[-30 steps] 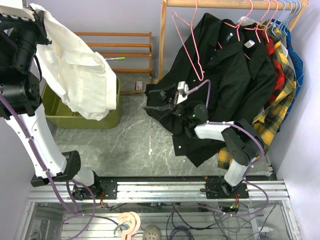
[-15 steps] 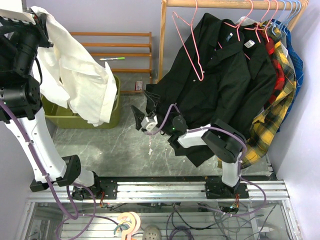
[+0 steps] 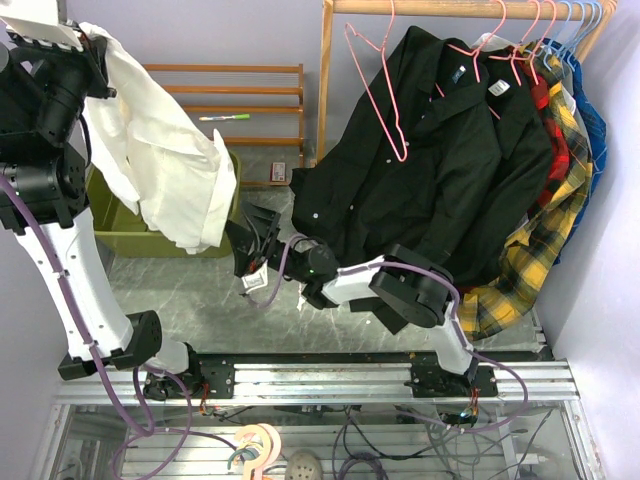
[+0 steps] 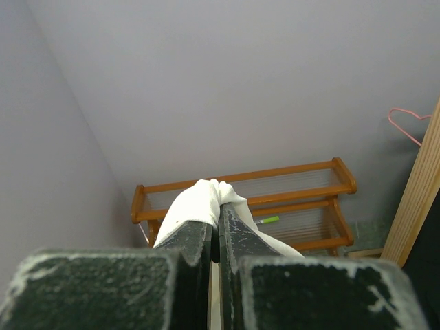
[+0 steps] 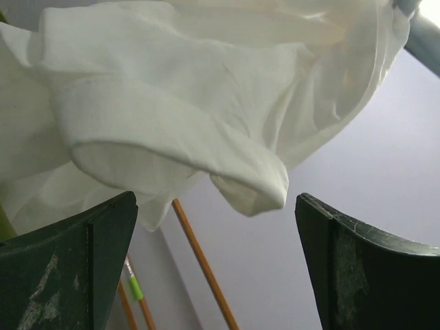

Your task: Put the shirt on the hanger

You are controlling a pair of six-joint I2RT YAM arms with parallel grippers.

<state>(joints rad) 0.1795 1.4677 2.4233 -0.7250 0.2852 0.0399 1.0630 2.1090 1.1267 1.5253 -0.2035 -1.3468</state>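
The white shirt hangs bunched from my left gripper, held high at the far left. In the left wrist view that gripper is shut on a fold of the shirt. My right gripper reaches left, low under the shirt's bottom edge, and stands open. Seen from the right wrist, a shirt cuff dangles just above the gap of the right gripper, and nothing is between its fingers. The pink hanger hangs empty on the wooden rail, in front of the black shirt; one of its shoulder ends shows at the left wrist view's right edge.
A black shirt, a yellow plaid shirt and light blue hangers fill the rail at the right. The rail's wooden post stands mid-back. A green bin sits under the white shirt, in front of a low wooden rack.
My right arm has swung left from in front of the black shirt to below the white shirt's hem. The left arm has shifted slightly, and the shirt swayed with it.
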